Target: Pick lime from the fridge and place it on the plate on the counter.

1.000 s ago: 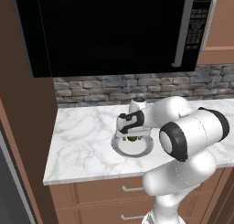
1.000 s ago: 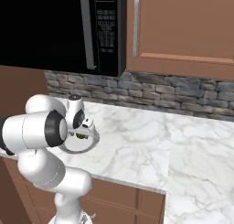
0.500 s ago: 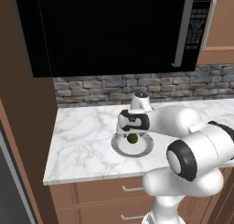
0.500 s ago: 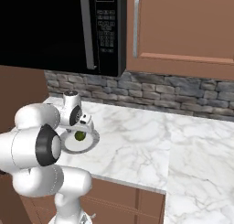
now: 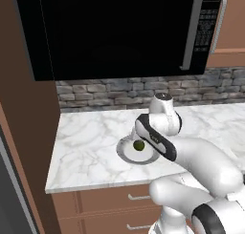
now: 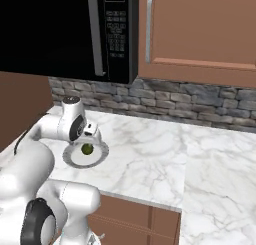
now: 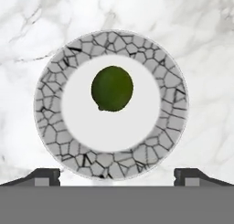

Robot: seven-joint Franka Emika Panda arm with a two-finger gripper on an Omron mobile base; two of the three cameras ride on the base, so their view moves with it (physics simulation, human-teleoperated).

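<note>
A white marble counter (image 5: 91, 142) is holding a cracked-rim plate (image 7: 50, 127) with 1 lime (image 7: 112, 88) lying inside; the gripper (image 7: 117, 175) is hovering above, released, empty.

The lime (image 7: 112, 88) is a small, dark green, round fruit lying loose in the pale centre of the plate (image 7: 51, 127), a little off the middle and clear of the rim. The plate is round and shallow, with a grey rim crossed by dark crackle lines. It sits flat on the counter (image 5: 86, 142), white marble with grey veins above brown drawers, about midway between the front and back edges.
</note>
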